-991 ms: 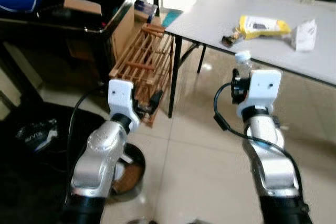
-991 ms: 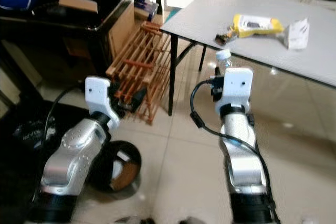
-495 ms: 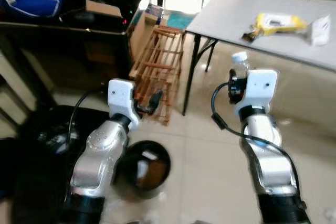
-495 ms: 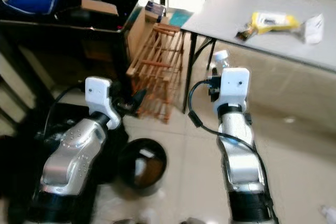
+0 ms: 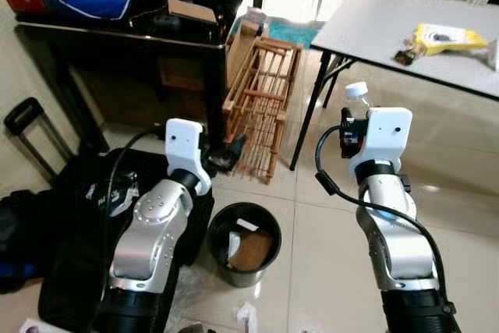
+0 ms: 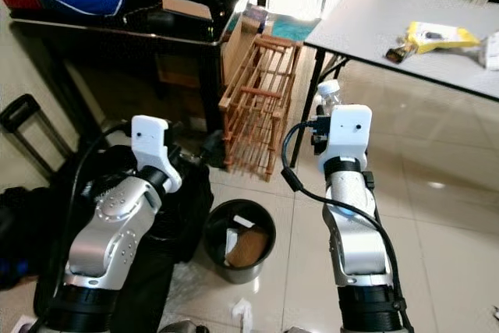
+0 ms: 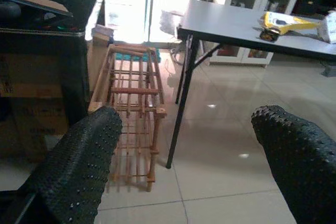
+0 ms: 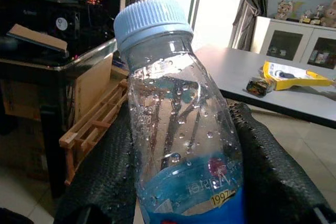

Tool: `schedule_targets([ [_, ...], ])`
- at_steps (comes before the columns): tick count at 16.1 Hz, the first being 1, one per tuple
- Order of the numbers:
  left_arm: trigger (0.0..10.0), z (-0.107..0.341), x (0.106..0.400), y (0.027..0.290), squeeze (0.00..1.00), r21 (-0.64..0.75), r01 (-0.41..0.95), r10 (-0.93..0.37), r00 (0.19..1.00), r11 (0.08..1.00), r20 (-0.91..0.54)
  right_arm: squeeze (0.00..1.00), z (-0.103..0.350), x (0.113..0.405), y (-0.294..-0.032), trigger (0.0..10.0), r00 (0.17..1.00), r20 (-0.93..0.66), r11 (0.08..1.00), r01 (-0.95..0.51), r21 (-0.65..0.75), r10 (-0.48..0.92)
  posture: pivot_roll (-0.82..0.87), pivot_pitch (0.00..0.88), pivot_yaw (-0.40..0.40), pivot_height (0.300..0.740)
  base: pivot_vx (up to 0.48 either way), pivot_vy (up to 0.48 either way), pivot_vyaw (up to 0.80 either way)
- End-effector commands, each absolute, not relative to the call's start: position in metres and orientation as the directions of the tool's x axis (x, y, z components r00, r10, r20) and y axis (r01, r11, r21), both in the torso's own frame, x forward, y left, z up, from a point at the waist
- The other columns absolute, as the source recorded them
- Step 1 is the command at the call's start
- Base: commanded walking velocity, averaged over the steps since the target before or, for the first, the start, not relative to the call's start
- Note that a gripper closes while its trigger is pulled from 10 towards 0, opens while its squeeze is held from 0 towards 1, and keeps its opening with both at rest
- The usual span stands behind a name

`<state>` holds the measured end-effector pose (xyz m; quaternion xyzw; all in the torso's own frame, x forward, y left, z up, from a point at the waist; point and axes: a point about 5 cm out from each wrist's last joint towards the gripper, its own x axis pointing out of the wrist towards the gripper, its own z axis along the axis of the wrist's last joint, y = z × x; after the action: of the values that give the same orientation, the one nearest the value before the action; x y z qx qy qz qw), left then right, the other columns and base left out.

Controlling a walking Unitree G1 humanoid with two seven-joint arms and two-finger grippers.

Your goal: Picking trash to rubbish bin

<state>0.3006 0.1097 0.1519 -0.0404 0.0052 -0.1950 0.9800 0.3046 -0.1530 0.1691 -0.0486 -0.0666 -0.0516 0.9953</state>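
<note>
Bottle in right end effector, bin on floor below.
Right end effector [image 8: 178,156] clamped on bottle [image 8: 178,124], raised above and right of bin [image 5: 244,243]. Left end effector [image 7: 184,156] wide open, holding nothing, near wooden rack [image 5: 261,103].

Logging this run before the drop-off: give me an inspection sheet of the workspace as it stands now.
Surface: glossy tiled floor.
Job's things: plastic bottle capped, upright; black bin on floor, holding cardboard scraps.
Clutter: crumpled paper beside bin; yellow packet on grey table.
Grippers: right gripper shut on bottle; left gripper open, holding nothing.
Cables: black cable looping off right wrist.
Surroundings: wooden rack, black suitcase, dark desk.
</note>
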Motion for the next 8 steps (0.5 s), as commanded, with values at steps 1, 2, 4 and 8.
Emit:
schedule_targets([
  [1,10.0,0.1517,0.2995,0.1073,0.0,-0.066,0.389,-0.39,0.921,0.919,0.008,0.0,0.1695,0.3055,-0.1551,10.0,0.986,0.131,0.989,0.112,-0.093,-0.099,-0.01,0.088,-0.015,0.74,0.0,0.0,0.8],
  [2,10.0,0.1524,0.3009,0.1062,0.0,-0.056,0.392,-0.392,0.92,0.918,0.012,0.0,0.1695,0.306,-0.1548,10.0,0.986,0.131,0.989,0.111,-0.095,-0.098,-0.01,0.085,-0.013,0.74,0.0,0.0,0.8],
  [4,10.0,0.1537,0.3033,0.1057,0.0,-0.052,0.39,-0.39,0.921,0.919,0.015,0.0,0.1698,0.3068,-0.1543,10.0,0.986,0.135,0.99,0.111,-0.092,-0.098,-0.01,0.081,-0.011,0.74,0.0,0.0,0.8],
  [8,10.0,0.1529,0.3041,0.1066,0.0,-0.069,0.386,-0.386,0.922,0.92,0.012,0.0,0.1693,0.3078,-0.1538,10.0,0.986,0.133,0.989,0.112,-0.095,-0.099,-0.01,0.078,-0.009,0.74,0.0,0.0,0.8],
])
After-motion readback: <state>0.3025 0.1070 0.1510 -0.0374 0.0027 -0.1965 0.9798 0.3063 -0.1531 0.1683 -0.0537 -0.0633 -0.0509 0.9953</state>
